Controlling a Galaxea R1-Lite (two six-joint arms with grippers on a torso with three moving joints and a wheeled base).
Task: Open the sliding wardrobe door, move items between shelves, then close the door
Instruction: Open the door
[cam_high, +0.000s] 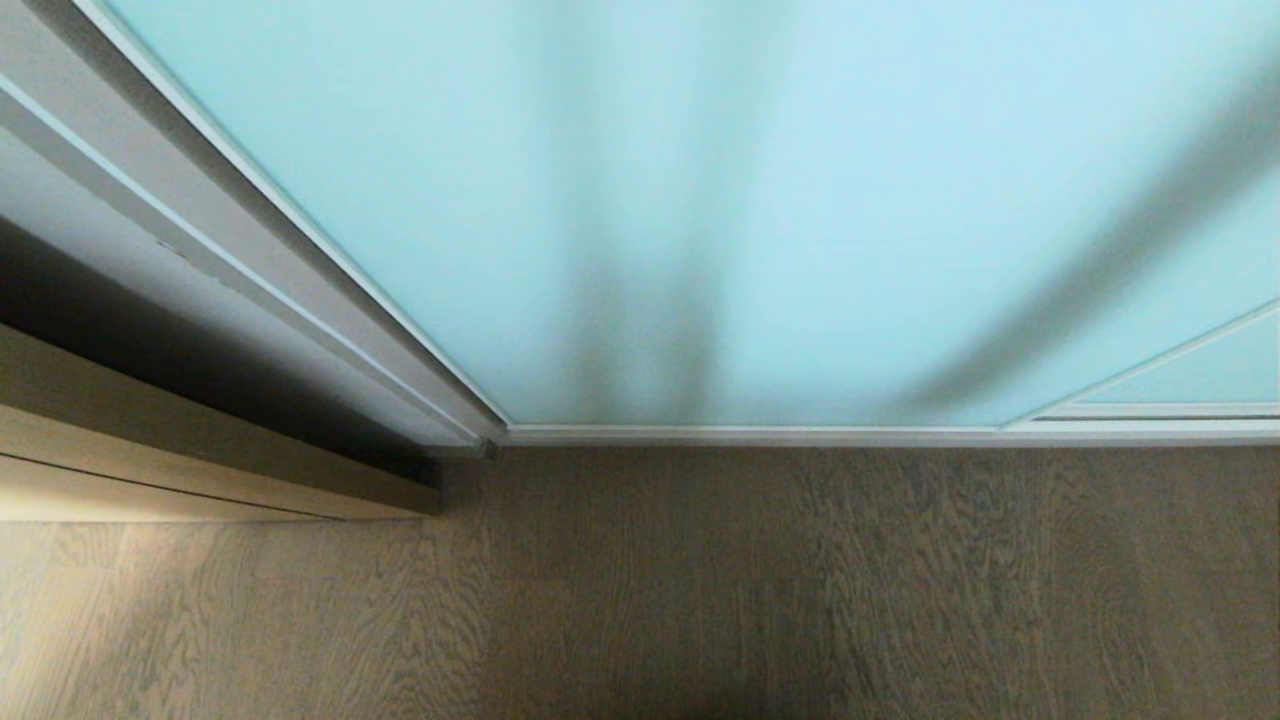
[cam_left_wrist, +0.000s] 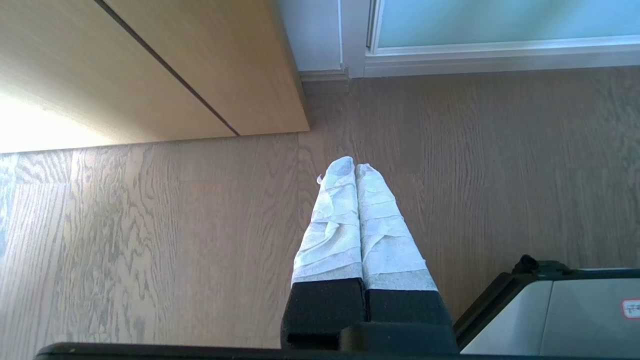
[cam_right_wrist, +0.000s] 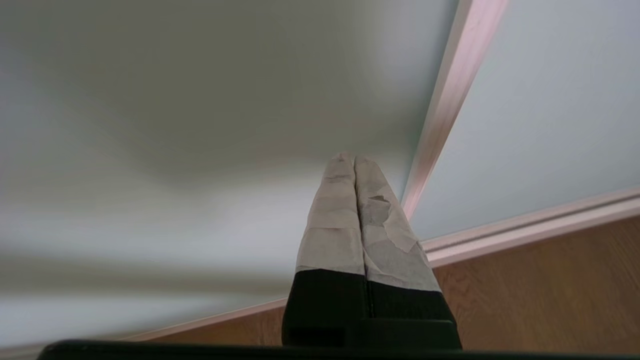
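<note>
The sliding wardrobe door (cam_high: 700, 200), frosted pale aqua glass in a thin silver-white frame, fills the upper head view and stands closed; a second panel (cam_high: 1200, 375) shows at the right. My right gripper (cam_right_wrist: 354, 159) is shut and empty, its taped fingertips pointing at the door's glass (cam_right_wrist: 200, 125) close to the vertical frame strip (cam_right_wrist: 450, 95). My left gripper (cam_left_wrist: 355, 166) is shut and empty, parked low over the floor. Neither arm appears in the head view. The items and the shelves are hidden behind the door.
A light wood cabinet (cam_high: 150, 440) stands to the left of the wardrobe, also in the left wrist view as the cabinet (cam_left_wrist: 175, 65). Grey wood-grain floor (cam_high: 700, 600) runs up to the door's bottom rail (cam_high: 800, 434). Part of my base (cam_left_wrist: 560, 315) shows beside the left gripper.
</note>
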